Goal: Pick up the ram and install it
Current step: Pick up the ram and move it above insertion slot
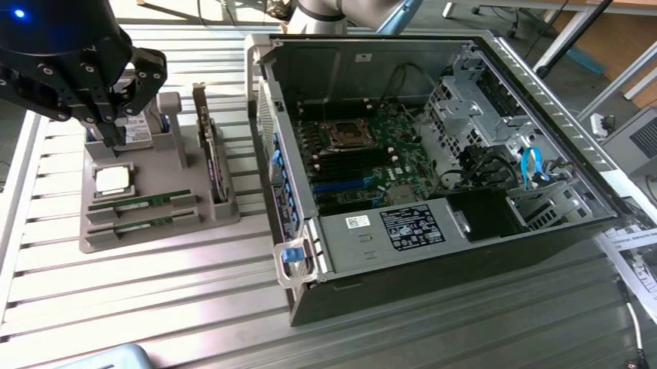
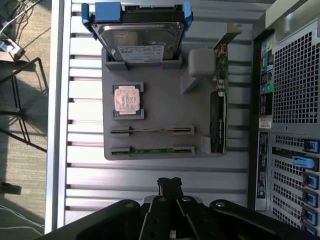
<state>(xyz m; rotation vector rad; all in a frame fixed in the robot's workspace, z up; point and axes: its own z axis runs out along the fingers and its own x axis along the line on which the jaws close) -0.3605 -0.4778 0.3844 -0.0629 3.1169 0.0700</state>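
Observation:
Two ram sticks (image 2: 152, 130) (image 2: 152, 150) stand on edge in slots of the grey holder (image 2: 160, 95). In the exterior view they are the thin green strips (image 1: 138, 204) (image 1: 134, 224) at the holder's near end. My black gripper (image 1: 111, 132) hangs above the holder (image 1: 154, 192), over its hard-drive end, well clear of the ram. In the wrist view the gripper (image 2: 170, 186) has its fingers pressed together, shut on nothing. The open PC case (image 1: 431, 154) lies at the exterior view's right, with the motherboard's black memory slots (image 1: 355, 163) exposed.
The holder also carries a hard drive (image 2: 140, 35), a square silver CPU (image 2: 127, 99) and an upright expansion card (image 2: 218, 115). The case wall (image 2: 295, 100) stands close beside the holder. Everything rests on a slatted metal table (image 1: 154, 292). Papers (image 1: 631, 261) lie at the far right.

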